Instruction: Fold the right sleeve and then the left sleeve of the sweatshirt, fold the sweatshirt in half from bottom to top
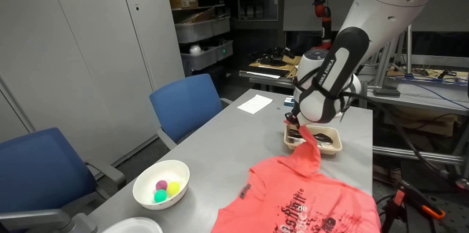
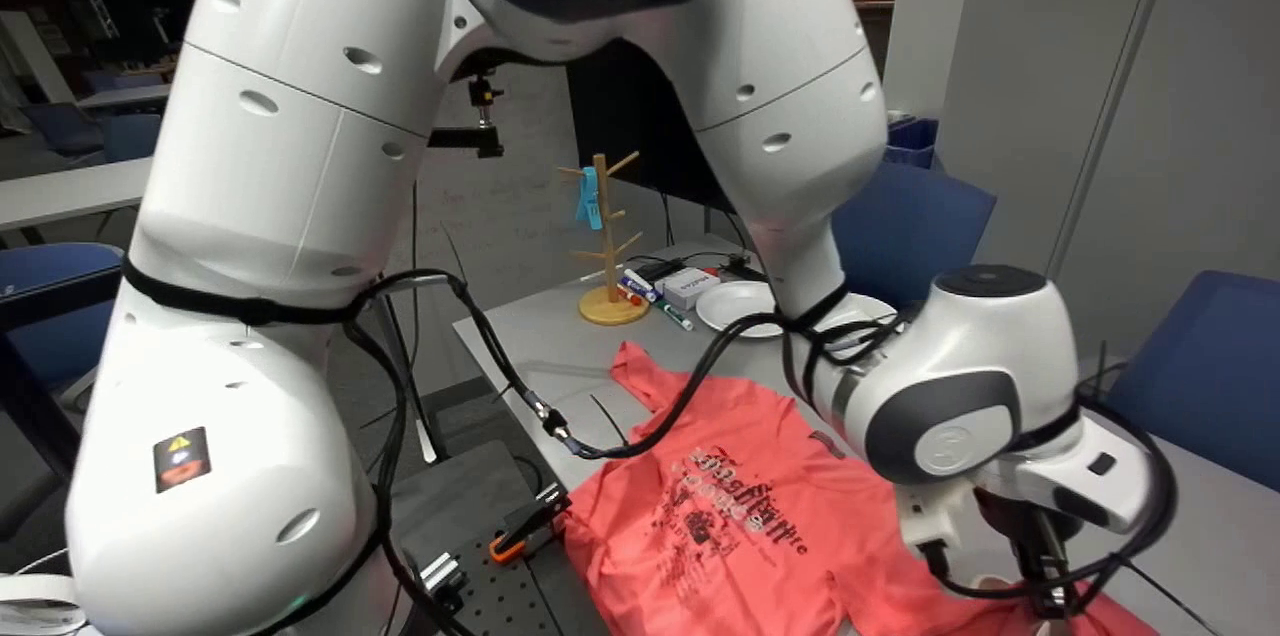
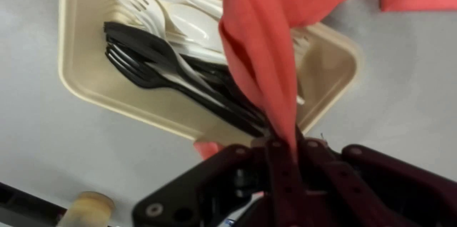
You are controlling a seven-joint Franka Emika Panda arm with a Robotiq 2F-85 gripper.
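The sweatshirt (image 1: 293,192) lies nearest, on the table (image 1: 220,152), front up: soft coral cloth, loosely creased, with dark and white lettering (image 2: 735,506) on the chest and a small dark label (image 1: 244,191) inside the neck. Its collar (image 1: 259,181) points toward the blue chairs (image 1: 185,104), and the opposite end reaches the table edge nearest the robot arm (image 2: 300,166), so the body's axis, collar to lower end, runs across the table. Crosswise to that, along the table's length, the cloth reaches out both ways: in an exterior view a narrow part points toward a wooden stand (image 2: 608,256), and at the other end a sleeve (image 1: 309,148) rises off the table, gathered into lengthwise folds.

Near the collar but apart from it is a white bowl (image 1: 146,174) with purple, yellow and green balls (image 1: 160,195). A little farther on, the sleeve passes over a beige tray (image 3: 121,95) of black and white cutlery (image 3: 144,46). At its far side the gripper (image 3: 290,145) has the sleeve pinched in its jaws, closed to the thickness of the cloth; a coral scrap shows just beside the grip in the wrist view. How high it is above the tray I cannot tell. Beyond lies white paper (image 1: 254,104). Farthest back are grey bins (image 1: 194,33) and a red arm (image 1: 322,11).
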